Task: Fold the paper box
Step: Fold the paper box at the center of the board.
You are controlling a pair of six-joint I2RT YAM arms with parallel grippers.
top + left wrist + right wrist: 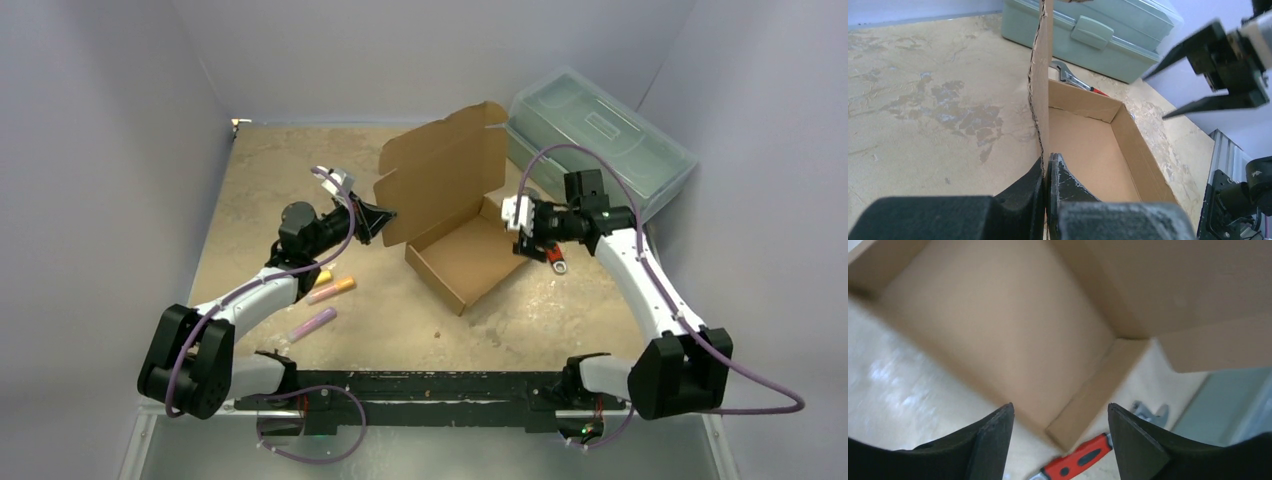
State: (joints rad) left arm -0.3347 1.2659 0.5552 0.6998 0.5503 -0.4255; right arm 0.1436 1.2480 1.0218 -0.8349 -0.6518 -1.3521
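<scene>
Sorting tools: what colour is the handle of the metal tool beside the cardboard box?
The metal tool's handle is red with dark inlays; clearest in the right wrist view.

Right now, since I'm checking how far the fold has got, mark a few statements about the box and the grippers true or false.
1. The left gripper is shut on the paper box's upright lid. True.
2. The right gripper clamps the box's wall. False: its jaws stand open, holding nothing.
3. The lid lies folded flat over the box. False: it stands upright.
4. A red-handled wrench lies on the table beside the box. True.
</scene>
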